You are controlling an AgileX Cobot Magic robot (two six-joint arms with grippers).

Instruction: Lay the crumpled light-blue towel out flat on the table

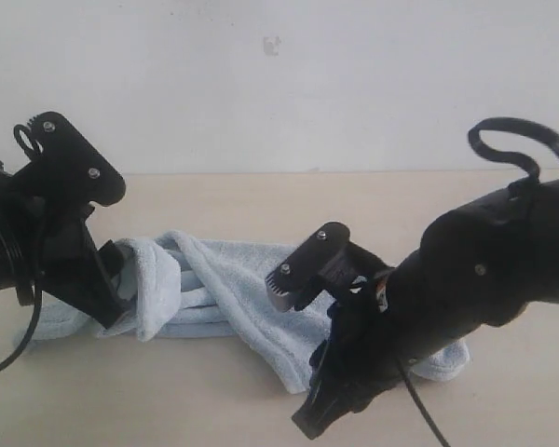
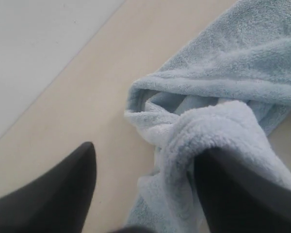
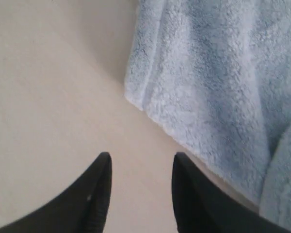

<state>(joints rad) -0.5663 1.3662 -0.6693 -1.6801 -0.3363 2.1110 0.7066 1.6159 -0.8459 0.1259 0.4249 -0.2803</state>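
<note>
left fingers (image 2: pixel 53 199) apart, towel (image 2: pixel 223 73) over one | right fingers (image 3: pixel 94 194) apart, beside it

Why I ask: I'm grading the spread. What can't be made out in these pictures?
- Exterior view: the towel has its right part hidden behind the right arm, its left part behind the left arm.
- Left wrist view: a fold drapes over one finger of the left hand, hiding its tip.
- Wrist views: picture edges cut the towel off.

Plain light-blue towel (image 1: pixel 225 276), plain cream table (image 1: pixel 261 200), white wall (image 1: pixel 261 93)
</note>
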